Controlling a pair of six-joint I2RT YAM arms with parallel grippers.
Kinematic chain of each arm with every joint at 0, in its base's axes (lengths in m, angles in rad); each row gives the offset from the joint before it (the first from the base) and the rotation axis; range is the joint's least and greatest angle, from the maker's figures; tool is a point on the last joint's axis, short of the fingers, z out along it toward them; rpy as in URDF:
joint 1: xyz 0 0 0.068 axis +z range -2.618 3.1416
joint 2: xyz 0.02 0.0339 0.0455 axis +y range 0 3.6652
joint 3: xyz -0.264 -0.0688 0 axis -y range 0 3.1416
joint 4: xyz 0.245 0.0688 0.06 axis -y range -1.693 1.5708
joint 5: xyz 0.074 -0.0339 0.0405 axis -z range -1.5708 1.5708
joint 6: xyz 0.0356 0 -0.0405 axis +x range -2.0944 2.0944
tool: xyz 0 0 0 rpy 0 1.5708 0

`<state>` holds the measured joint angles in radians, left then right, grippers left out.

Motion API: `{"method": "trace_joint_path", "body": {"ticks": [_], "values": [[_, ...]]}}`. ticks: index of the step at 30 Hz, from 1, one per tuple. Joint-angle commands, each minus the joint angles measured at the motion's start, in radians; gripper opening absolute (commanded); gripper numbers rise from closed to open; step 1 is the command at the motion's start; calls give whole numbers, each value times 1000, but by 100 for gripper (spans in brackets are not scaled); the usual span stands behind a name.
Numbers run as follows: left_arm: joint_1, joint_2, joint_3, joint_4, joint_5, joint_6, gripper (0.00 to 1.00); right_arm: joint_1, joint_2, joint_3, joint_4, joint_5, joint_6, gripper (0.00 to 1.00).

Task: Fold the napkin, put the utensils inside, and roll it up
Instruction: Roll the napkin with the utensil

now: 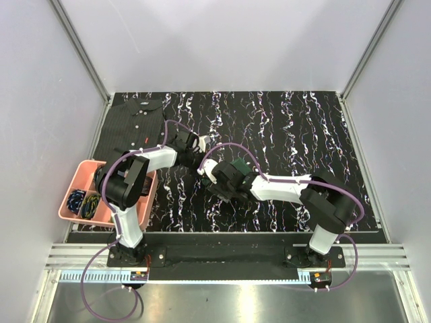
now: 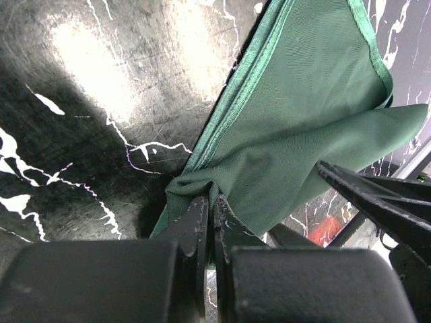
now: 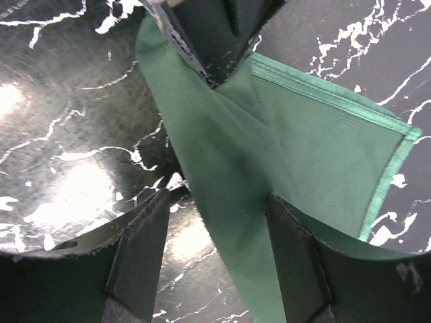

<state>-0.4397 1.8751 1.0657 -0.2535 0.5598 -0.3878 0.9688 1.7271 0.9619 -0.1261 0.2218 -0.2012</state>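
Napkin (image 2: 303,128): soft, light, limp green cloth, partly lifted off tabletop (image 2: 81,148) mid-table, between both arms. Left jaws clamped together on bunched hem; right jaws apart, straddling hanging fold. Hemmed edges best to pinch; middle sags. Fork not clearly seen, only reddish blur below cloth. Overhead, arms mostly hide napkin.

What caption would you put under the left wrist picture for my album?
The left hand pinches a bunched bit of the green napkin.
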Motion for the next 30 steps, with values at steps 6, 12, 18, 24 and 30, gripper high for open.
{"method": "trace_joint_path", "body": {"ticks": [6, 12, 18, 24, 30], "values": [[-2, 22, 22, -66, -15, 41, 0, 2, 9, 28, 3, 71, -63, 68], [-2, 18, 28, -70, -14, 52, 0, 2, 48, 24, 20, 47, -63, 65], [-2, 2, 51, -70, -23, 55, 19, -30, 52, 55, -76, -93, -1, 45], [47, -39, 74, -66, -37, 29, 65, -77, 48, 55, -138, -315, 74, 38], [150, -132, 37, -21, -70, -2, 76, -131, 63, 67, -141, -496, 111, 36]]}}
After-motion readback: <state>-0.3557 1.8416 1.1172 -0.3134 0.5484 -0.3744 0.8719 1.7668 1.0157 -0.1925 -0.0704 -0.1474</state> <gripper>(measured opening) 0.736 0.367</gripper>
